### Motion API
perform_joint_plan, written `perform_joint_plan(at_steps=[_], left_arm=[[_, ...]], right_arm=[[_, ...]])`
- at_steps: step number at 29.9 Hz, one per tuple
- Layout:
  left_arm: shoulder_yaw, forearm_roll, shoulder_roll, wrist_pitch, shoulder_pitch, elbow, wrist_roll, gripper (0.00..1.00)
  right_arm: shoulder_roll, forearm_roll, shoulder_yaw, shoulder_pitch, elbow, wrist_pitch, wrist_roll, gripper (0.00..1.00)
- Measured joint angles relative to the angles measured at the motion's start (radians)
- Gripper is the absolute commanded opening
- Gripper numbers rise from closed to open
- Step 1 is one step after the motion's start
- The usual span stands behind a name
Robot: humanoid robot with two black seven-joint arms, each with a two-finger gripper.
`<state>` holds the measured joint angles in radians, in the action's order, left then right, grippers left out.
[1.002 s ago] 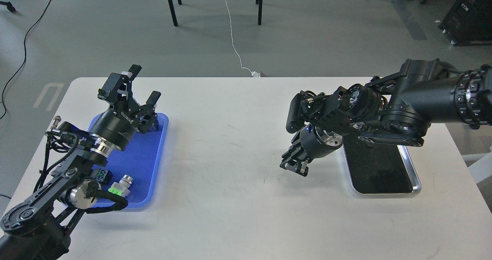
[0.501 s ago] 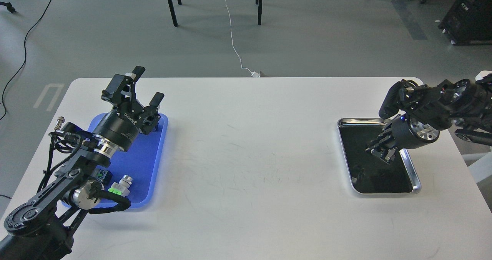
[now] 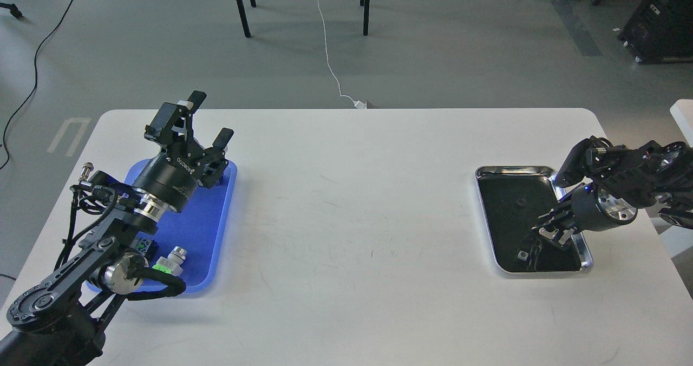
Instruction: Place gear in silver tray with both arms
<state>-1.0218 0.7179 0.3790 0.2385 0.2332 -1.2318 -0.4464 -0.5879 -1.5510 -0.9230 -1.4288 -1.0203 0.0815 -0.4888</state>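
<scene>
The silver tray lies on the right side of the white table, its dark bottom reflecting my arm. A small dark round piece, possibly the gear, lies on the tray's bottom near its middle. My right gripper hangs low over the near right part of the tray, pointing left and down; it is dark and small, so I cannot tell its fingers apart. My left gripper is open and empty, raised above the far end of the blue tray.
The blue plastic tray holds a silver and green fitting and a small dark block near its front, partly behind my left arm. The floor beyond the table has chair legs and cables.
My right arm has swung from the table's middle to the right, passing over the silver tray, and now sits at its near right part. The left arm has barely moved.
</scene>
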Motion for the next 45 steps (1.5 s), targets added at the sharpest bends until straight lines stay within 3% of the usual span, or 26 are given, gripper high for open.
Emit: perform_joint_plan(at_steps=[6,10,15,17,18,24,29,34,39,45], left_arm=[[0.0,0.0,-0.001,0.0,0.0,0.0,0.0,0.98],[-0.001,0.0,-0.001,0.001,0.0,0.0,0.0,0.98],[-0.001,0.0,-0.002,0.001,0.0,0.0,0.001,0.98],[-0.001,0.0,-0.002,0.001,0.0,0.0,0.001,0.98],[-0.001,0.0,-0.002,0.001,0.0,0.0,0.001,0.98],[-0.001,0.0,-0.002,0.001,0.0,0.0,0.001,0.98],[-0.001,0.0,-0.002,0.002,0.0,0.0,0.001,0.98],[0.001,0.0,-0.003,0.002,0.0,0.0,0.0,0.98],[0.0,0.0,-0.013,0.002,-0.001,0.0,0.0,0.98],[-0.004,0.005,-0.045,-0.004,-0.011,0.001,-0.002,0.98]], right_arm=[[0.007,0.003,0.005,0.001,-0.021,-0.003,0.0,0.24],[-0.005,0.003,0.007,0.001,-0.047,-0.003,0.0,0.33],[-0.016,0.004,0.01,0.001,-0.054,-0.003,0.0,0.6],[-0.021,0.004,0.014,0.001,-0.056,-0.003,0.0,0.88],[-0.023,0.005,0.017,0.001,-0.056,-0.003,0.0,0.95],[-0.051,0.012,0.071,0.001,-0.057,0.0,0.0,0.97],[-0.087,0.151,0.234,0.003,-0.072,0.005,0.0,0.97],[-0.092,0.585,0.45,0.075,-0.094,-0.003,0.0,0.97],[-0.076,1.02,0.785,0.266,-0.095,-0.008,0.0,0.97],[-0.017,1.293,1.137,0.534,-0.09,-0.008,0.0,0.98]])
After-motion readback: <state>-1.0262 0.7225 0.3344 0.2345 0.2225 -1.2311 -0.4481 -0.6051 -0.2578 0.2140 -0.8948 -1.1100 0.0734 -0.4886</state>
